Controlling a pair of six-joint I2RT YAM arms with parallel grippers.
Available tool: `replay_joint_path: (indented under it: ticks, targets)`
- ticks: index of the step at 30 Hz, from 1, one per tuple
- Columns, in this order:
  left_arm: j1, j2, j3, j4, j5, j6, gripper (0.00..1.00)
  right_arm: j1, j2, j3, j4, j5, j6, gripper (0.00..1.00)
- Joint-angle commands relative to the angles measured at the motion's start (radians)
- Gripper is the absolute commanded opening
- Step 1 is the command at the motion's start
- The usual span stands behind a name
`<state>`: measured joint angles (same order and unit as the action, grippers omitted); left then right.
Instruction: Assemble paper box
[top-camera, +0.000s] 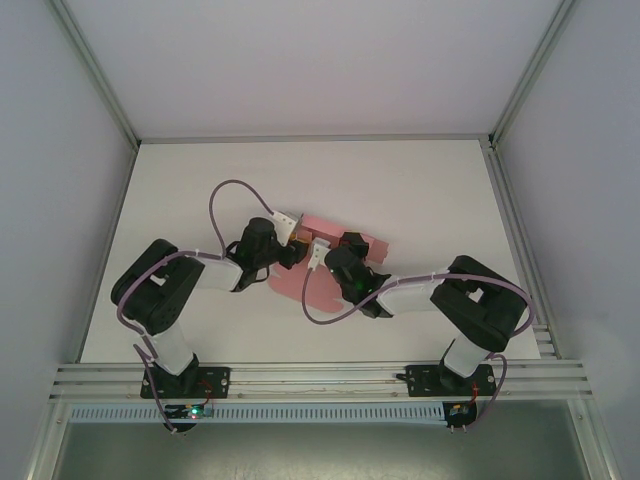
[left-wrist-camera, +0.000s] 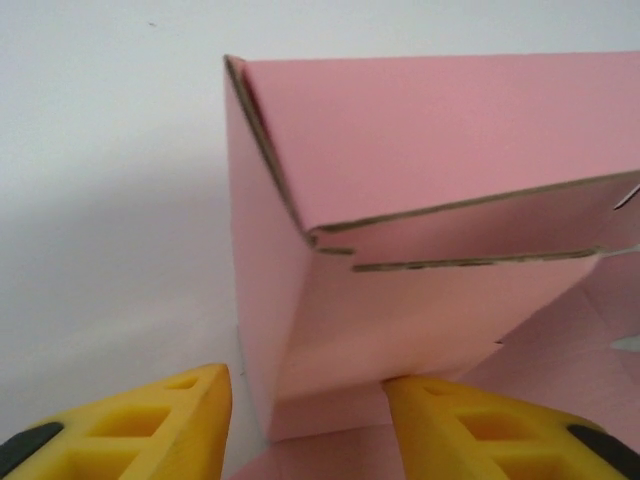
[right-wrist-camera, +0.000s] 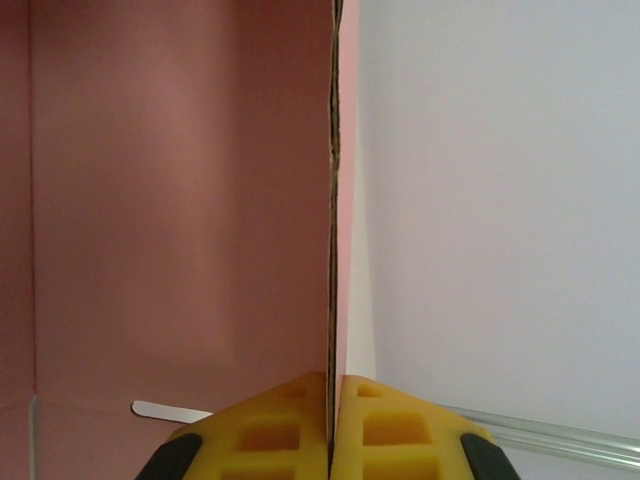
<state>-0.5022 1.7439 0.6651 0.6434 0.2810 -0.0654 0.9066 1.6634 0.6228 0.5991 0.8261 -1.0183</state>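
the box (top-camera: 300, 284) lay half folded near the middle of the white table (top-camera: 430, 200). it was pink card with some walls raised and a flap flat on the surface, and it sat between the two grippers. the left gripper (left-wrist-camera: 305, 388) was at the box's left end, its yellow jaws spread, one on each side of an upright corner where two walls met. in the left wrist view, the jaw on the left stood clear of the card, with table showing between. the other lay against or just beside the wall; which, i could not tell. above them a folded panel leaned over, its brown cut edges showing. the right gripper (right-wrist-camera: 333, 385) was at the box's right side, its jaws pressed together on a thin upright wall seen edge-on, pinching it. the box's pink inner face lay left of that wall, and bare table lay to its right.
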Motion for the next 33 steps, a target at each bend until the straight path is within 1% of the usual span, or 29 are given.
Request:
replay_joint_path:
  ticks: [1, 3, 4, 5, 6, 10, 13, 16, 18, 19, 20, 22, 23, 24, 26, 27, 29, 30, 31, 33]
  targets:
    - [-0.032, 0.007, 0.105, 0.149, 0.199, 0.033, 0.32, 0.037, 0.068, -0.008, -0.193, -0.313, 0.024, 0.0]
    - [-0.032, 0.015, 0.126, 0.125, 0.184, 0.048, 0.23, 0.035, 0.07, -0.002, -0.204, -0.318, 0.023, 0.0]
    - [-0.032, 0.023, 0.133, 0.128, 0.174, 0.042, 0.16, 0.034, 0.07, 0.0, -0.203, -0.322, 0.025, 0.0]
    - [-0.032, 0.031, 0.142, 0.129, 0.164, 0.036, 0.06, 0.034, 0.071, 0.001, -0.204, -0.321, 0.027, 0.0]
    - [-0.033, 0.034, 0.154, 0.114, 0.139, 0.02, 0.0, 0.034, 0.074, 0.004, -0.205, -0.317, 0.029, 0.0]
    - [-0.037, 0.047, 0.163, 0.079, 0.003, -0.039, 0.0, 0.034, 0.074, 0.001, -0.203, -0.294, 0.04, 0.0]
    - [-0.046, 0.072, 0.158, 0.084, -0.046, -0.043, 0.0, 0.036, 0.055, -0.007, -0.211, -0.301, 0.066, 0.0]
    - [-0.066, 0.082, 0.165, 0.083, -0.158, -0.093, 0.0, 0.038, 0.046, -0.005, -0.227, -0.302, 0.091, 0.0]
    - [-0.095, 0.08, 0.171, 0.074, -0.29, -0.119, 0.0, 0.04, 0.047, -0.004, -0.228, -0.298, 0.106, 0.0]
    - [-0.116, 0.078, 0.177, 0.055, -0.406, -0.137, 0.0, 0.042, 0.048, -0.003, -0.229, -0.298, 0.116, 0.0]
    - [-0.133, 0.078, 0.187, 0.033, -0.493, -0.153, 0.0, 0.041, 0.05, 0.002, -0.232, -0.294, 0.126, 0.0]
    - [-0.152, 0.084, 0.18, 0.045, -0.555, -0.164, 0.0, 0.042, 0.053, 0.008, -0.243, -0.301, 0.141, 0.0]
    - [-0.163, 0.091, 0.171, 0.066, -0.603, -0.195, 0.0, 0.04, 0.052, 0.009, -0.251, -0.312, 0.15, 0.0]
    - [-0.166, 0.093, 0.163, 0.074, -0.623, -0.234, 0.0, 0.039, 0.052, 0.015, -0.266, -0.323, 0.162, 0.0]
    - [-0.169, 0.092, 0.169, 0.016, -0.679, -0.351, 0.0, 0.039, 0.055, 0.023, -0.292, -0.329, 0.179, 0.0]
    - [-0.176, 0.096, 0.178, -0.011, -0.724, -0.371, 0.0, 0.039, 0.056, 0.023, -0.295, -0.329, 0.187, 0.0]
    - [-0.201, 0.11, 0.204, -0.075, -0.851, -0.388, 0.0, 0.038, 0.05, 0.023, -0.307, -0.336, 0.207, 0.0]
    - [-0.217, 0.119, 0.23, -0.132, -0.933, -0.408, 0.0, 0.039, 0.046, 0.021, -0.31, -0.34, 0.217, 0.0]
    - [-0.224, 0.126, 0.253, -0.186, -0.964, -0.428, 0.0, 0.039, 0.043, 0.022, -0.322, -0.349, 0.226, 0.0]
    - [-0.224, 0.136, 0.278, -0.239, -0.956, -0.458, 0.0, 0.039, 0.039, 0.024, -0.33, -0.34, 0.237, 0.0]
